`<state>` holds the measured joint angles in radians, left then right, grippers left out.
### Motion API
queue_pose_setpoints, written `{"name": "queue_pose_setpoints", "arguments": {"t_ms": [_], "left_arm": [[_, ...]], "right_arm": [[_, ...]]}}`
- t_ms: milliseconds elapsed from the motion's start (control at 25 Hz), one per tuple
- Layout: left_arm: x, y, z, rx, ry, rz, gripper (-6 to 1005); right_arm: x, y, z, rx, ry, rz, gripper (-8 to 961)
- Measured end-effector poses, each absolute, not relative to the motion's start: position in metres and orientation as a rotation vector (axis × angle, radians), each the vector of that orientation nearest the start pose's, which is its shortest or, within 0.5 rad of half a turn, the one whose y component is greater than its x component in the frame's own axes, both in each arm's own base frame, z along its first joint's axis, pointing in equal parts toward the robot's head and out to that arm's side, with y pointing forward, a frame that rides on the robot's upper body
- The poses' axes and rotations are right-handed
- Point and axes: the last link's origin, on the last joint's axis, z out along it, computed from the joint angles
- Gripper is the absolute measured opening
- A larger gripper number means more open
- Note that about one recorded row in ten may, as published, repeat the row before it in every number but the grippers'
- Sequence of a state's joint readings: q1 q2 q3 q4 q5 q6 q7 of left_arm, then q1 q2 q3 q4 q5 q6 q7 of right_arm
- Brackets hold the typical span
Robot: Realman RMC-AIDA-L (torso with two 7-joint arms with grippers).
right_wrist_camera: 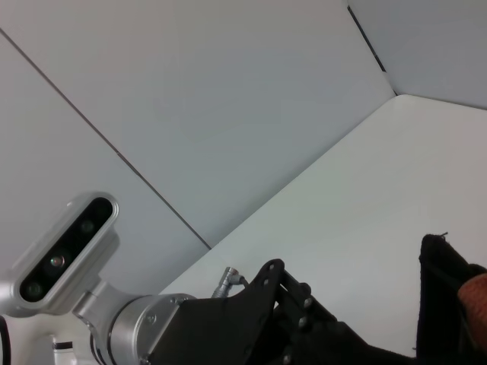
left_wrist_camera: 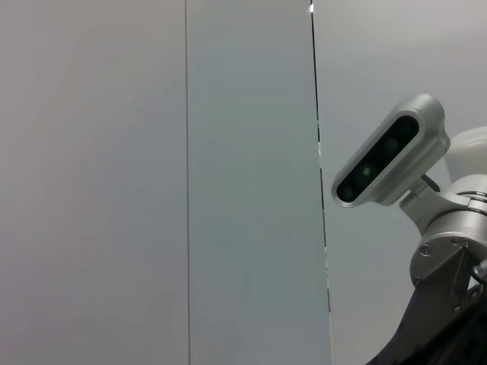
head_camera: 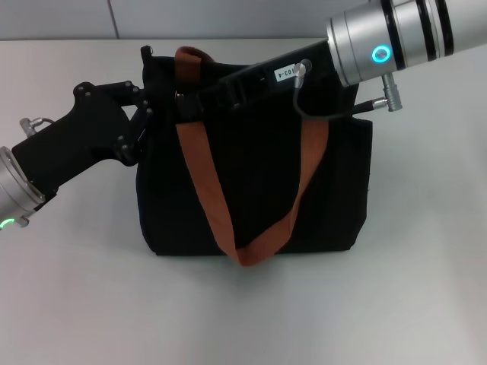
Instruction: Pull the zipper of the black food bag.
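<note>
The black food bag [head_camera: 259, 190] lies in the middle of the white table, with its orange-brown straps [head_camera: 202, 179] draped over the front. My left gripper [head_camera: 147, 114] reaches in from the left and touches the bag's upper left corner. My right gripper [head_camera: 185, 106] comes from the upper right and lies along the bag's top edge, its tip by the left strap. The zipper pull is hidden among black parts there. The right wrist view shows the left gripper [right_wrist_camera: 297, 319] and the bag's corner [right_wrist_camera: 437, 274].
The table [head_camera: 426, 289] spreads around the bag on all sides. A grey cable [head_camera: 304, 103] loops from the right arm's wrist over the bag's top. The left wrist view shows only a wall and part of the right arm with its wrist camera [left_wrist_camera: 384, 160].
</note>
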<state>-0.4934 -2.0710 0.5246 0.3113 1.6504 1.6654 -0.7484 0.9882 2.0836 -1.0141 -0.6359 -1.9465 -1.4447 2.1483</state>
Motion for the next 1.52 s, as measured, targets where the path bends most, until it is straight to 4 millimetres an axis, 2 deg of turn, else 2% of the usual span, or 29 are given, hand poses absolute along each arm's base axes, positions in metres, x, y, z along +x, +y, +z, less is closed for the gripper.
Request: {"name": "queue_pose_setpoints", "arguments": {"t_ms": [240,840,1160,1520], "left_arm": [[-0.262,0.309,0.002,-2.292,-0.195,-1.134,73],[-0.263,0.309,0.002,-2.289,-0.196,-1.136,80],[-0.263,0.310,0.006,-2.269,-0.202,-1.145,84],[-0.264,0.311,0.007,-2.268,-0.204,-1.136,89]], "right_arm": [[0.085,0.400,-0.046,-2.996,1.005,0.551,-3],[0.091,0.403,-0.041,-2.955,0.983,0.545,-2],[0.118,0.396,-0.010,-2.824,1.025,0.469,-1],[0.158,0.374,0.037,-2.639,1.093,0.420,17]]}}
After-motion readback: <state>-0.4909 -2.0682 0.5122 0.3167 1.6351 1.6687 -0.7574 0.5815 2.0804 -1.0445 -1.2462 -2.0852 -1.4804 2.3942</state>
